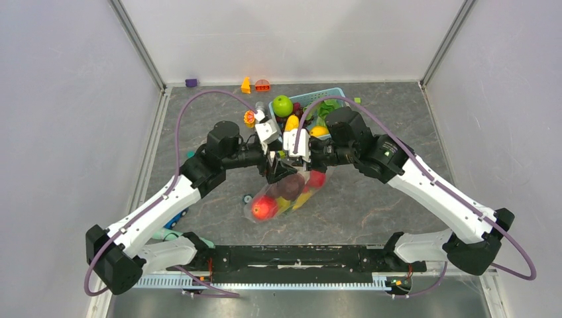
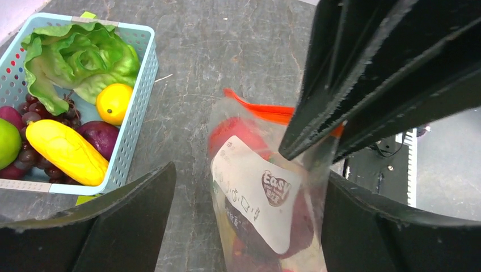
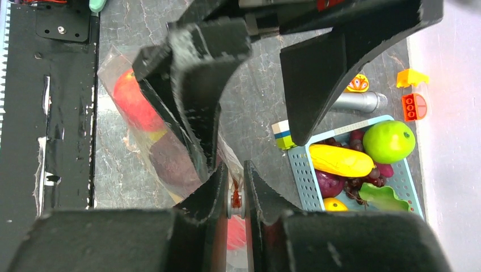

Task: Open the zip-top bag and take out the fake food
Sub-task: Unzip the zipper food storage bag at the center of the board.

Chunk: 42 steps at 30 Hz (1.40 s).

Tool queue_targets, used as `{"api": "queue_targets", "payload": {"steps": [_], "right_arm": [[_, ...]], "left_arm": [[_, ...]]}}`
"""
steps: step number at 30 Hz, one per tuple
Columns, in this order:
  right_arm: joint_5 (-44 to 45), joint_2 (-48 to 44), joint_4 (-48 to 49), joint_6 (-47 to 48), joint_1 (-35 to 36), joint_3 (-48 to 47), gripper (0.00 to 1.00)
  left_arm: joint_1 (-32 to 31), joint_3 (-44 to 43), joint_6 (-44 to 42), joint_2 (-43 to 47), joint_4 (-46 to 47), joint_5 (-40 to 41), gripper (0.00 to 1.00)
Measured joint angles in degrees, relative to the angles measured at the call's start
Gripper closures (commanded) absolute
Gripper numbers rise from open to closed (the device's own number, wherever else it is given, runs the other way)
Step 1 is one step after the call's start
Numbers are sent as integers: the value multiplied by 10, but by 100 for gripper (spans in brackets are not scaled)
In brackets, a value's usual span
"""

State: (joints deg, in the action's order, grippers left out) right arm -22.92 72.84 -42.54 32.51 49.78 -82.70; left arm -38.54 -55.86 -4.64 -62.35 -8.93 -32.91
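Item: zip-top bag, clear plastic, with an orange-red zip strip along its top edge and a white printed label on one face.
Location: mid-table, between the two grippers and near the light-blue basket. The zip edge is up and the filled end sags toward the arm bases. Whether the bottom rests on the table cannot be told.
Contents: fake food, all inside the bag. A red fruit lies at the low end, with a dark maroon piece above it and another red one and something yellow alongside.
Right gripper: clamped on the top rim at the zip strip, its jaws almost together with film pinched between them.
Left gripper: spread wide, one finger on either side of the bag, gripping nothing.
Zip: whether it is sealed or partly parted cannot be told.
Handling, film: thin, soft and crinkly, and probably slippery. It is likely to fold and slide under a pinch, and the zip strip is the stiffest part.
Handling, load: light overall. The hard, glossy pieces pool low, and they will likely shift and roll once freed.
Hold advised: the free lip of the rim just beside the right gripper's pinch, taking one layer only so that the two grips can pull the mouth apart.
Risk: catching both layers, which would keep the mouth shut.
Stage: opening not yet done.
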Motion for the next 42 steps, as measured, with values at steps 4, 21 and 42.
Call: {"api": "queue_targets", "payload": {"steps": [4,21,42], "right_arm": [[-2,0,0,-2,0,0,100],[21,-9,11,-7,0,11,100],[41,-135,101,-13,1,146,38]], "left_arm": [[-6,0,5,-15,0,12,31],[-16,-24,8,-25,-36,21,98],[-16,-60,-33,-28,-120,-20,98]]}}
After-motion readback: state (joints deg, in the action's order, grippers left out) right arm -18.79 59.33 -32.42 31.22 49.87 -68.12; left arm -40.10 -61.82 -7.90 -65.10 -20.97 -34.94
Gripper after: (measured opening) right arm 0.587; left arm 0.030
